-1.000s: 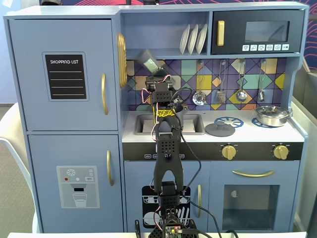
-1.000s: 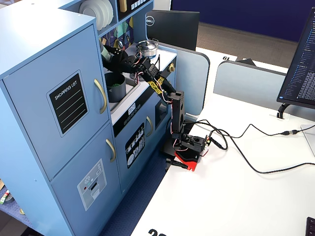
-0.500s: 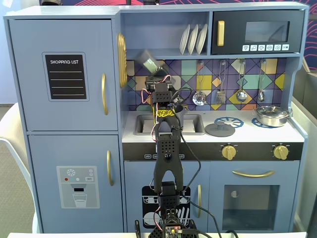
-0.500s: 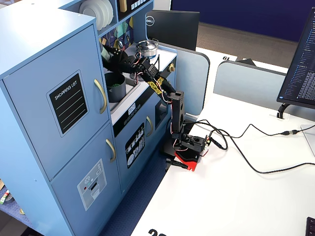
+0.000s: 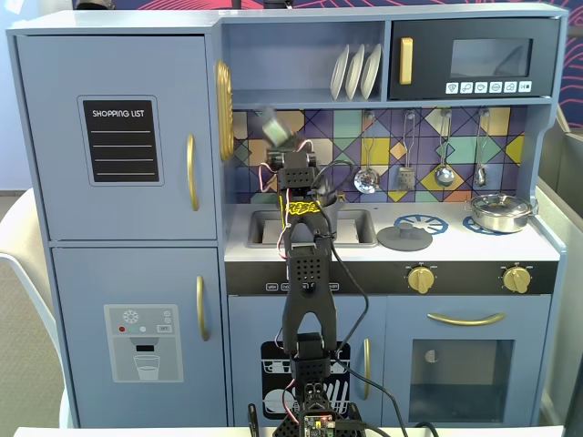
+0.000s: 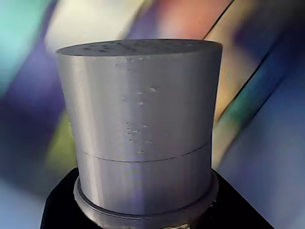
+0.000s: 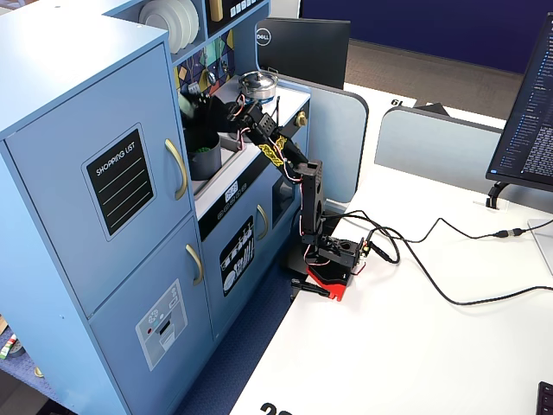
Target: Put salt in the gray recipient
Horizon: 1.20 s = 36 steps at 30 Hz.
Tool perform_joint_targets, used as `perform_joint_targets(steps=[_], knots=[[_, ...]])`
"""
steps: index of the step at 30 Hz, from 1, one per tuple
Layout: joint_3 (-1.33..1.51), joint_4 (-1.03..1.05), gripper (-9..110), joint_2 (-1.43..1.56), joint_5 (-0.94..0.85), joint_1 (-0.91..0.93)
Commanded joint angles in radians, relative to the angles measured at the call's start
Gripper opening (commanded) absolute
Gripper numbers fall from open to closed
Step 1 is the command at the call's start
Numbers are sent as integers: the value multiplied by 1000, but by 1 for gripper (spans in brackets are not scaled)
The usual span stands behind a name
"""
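In the wrist view the salt (image 6: 143,129) is filling the frame, its gray body seated in the dark holder at the bottom edge and its flat perforated top pointing away from the camera toward the blurred colored tiles. The jaws are clenched on the salt; the fingers themselves are hidden, so I am judging the grip from the shaker riding steady in the wrist view and hanging aloft in the front fixed view.

Going outward, the arm is rising from its base on the white tabletop (image 7: 415,337) and reaching into the toy kitchen (image 5: 118,273). In the front fixed view the gripper (image 5: 284,146) is holding the salt (image 5: 276,126) high in front of the tiled backsplash, its long axis tilted up and to the left in that view.

The gray recipient (image 7: 204,151) is sitting in the sink area, with something green inside, directly below and slightly toward the stove side of the held shaker. That is the relation the next move turns on: the top of the shaker is pointing upward, away from the pot, so the wrist would need to roll it over the rim.

Compared with a second ago, the shaker is standing more upright and sitting a little lower and nearer the arm.
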Motion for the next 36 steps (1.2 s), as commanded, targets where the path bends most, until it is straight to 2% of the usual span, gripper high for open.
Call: perform_joint_targets(steps=[1,4,6,10,13,15,17,22,25,31,36], knots=[[-34,-137,0,52,-367,77],[74,43,0,124,-807,219],[169,87,0,176,-1098,348],[175,-57,6,167,-1562,649],[107,-212,0,112,-1962,793],[94,-278,0,94,-2129,856],[94,-339,0,80,-2223,890],[184,-336,0,75,-2364,923],[281,-362,0,80,-2378,930],[497,-543,0,78,-2387,939],[574,-641,0,51,-2388,942]])
